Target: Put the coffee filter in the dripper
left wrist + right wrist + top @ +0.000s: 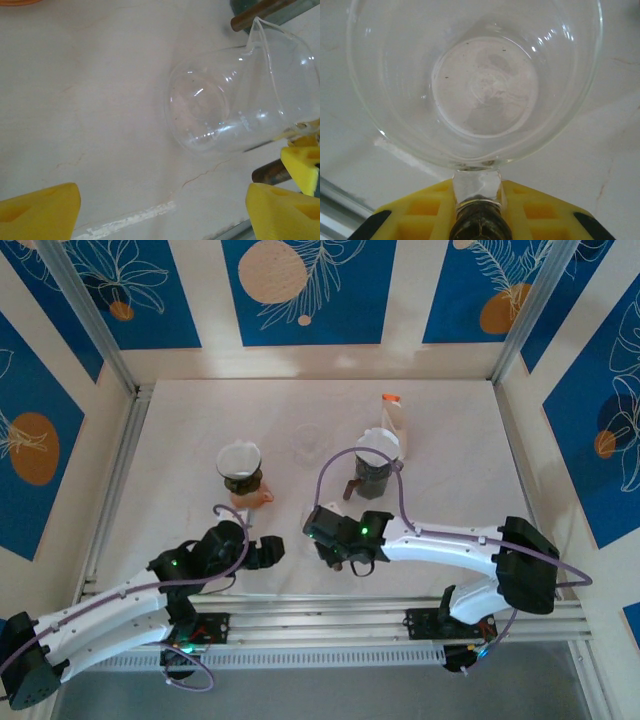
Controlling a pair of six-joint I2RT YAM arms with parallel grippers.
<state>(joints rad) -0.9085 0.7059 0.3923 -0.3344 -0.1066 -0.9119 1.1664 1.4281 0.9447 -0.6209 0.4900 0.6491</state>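
Sitting apparently seated in the brown dripper (244, 483), the white coffee filter (240, 460) lies just beyond the open, empty left gripper (274, 552), the nearer one (the right gripper (477, 202) is clamped on a glass server (485, 95) by its handle).

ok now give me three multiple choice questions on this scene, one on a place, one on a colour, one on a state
1. Where does the bottle stand?
A. by the arm bases
B. at the far side, behind the dark pot
C. on its side at the near edge
2. What colour is the bottle's cap?
A. orange
B. green
C. black
3. How is the left gripper?
A. shut tight
B. open and empty
C. shut on the bottle

1 B: the top view shows it upright just beyond the pot.
2 A: the cap is plainly orange.
3 B: its yellow fingers stand wide apart with nothing between them.
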